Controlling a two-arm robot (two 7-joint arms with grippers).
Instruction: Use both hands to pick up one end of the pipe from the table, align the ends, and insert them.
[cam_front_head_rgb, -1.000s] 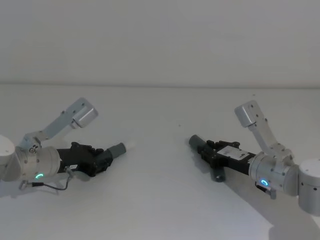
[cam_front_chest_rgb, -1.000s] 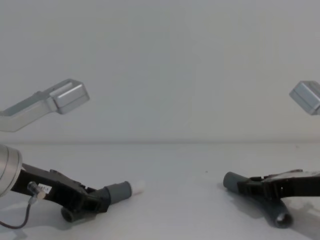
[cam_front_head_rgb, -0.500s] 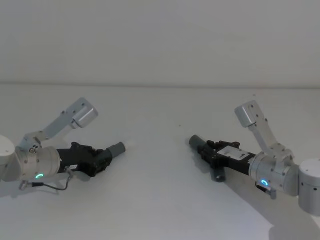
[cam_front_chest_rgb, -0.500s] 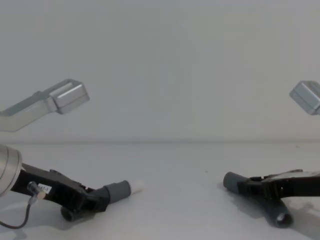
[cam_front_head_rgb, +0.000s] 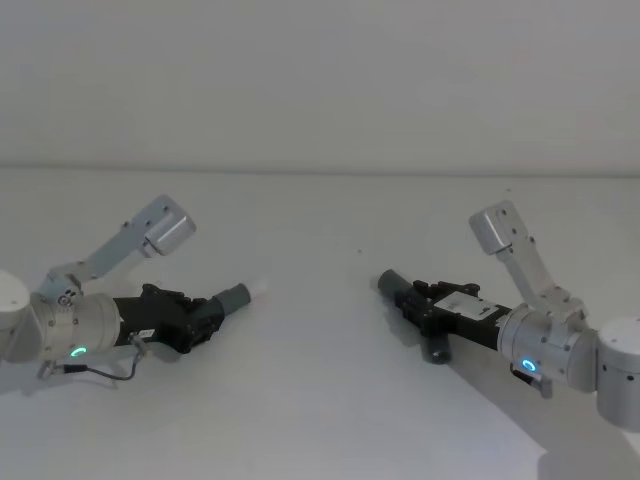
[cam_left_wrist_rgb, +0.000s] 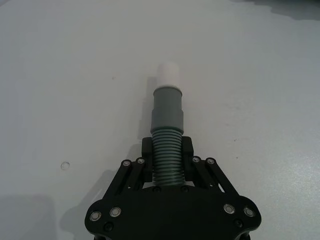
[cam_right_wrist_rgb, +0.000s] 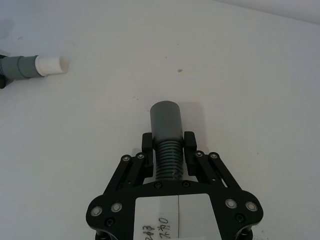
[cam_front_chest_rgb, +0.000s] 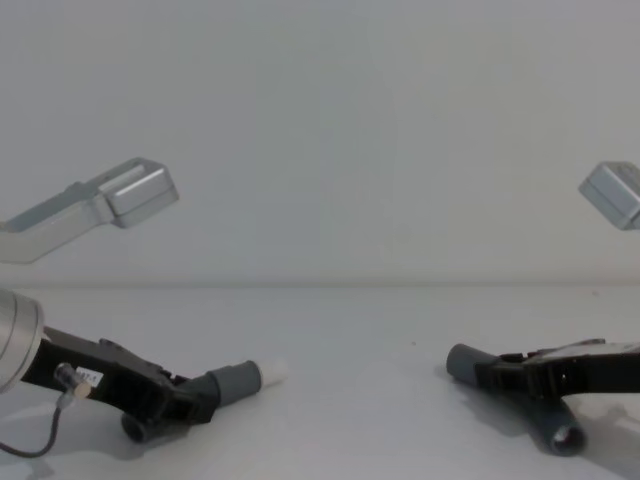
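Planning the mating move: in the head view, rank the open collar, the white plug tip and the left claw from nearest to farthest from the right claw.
1. Open collar, just ahead, on the pipe piece the right claw grips.
2. White plug tip, across the gap, toward the left.
3. Left claw, behind that tip, farthest left.

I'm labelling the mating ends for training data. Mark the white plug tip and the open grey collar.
white plug tip (cam_left_wrist_rgb: 168, 76), left wrist view, on the tip's side wall.
open grey collar (cam_right_wrist_rgb: 165, 121), right wrist view, on the collar's smooth side.
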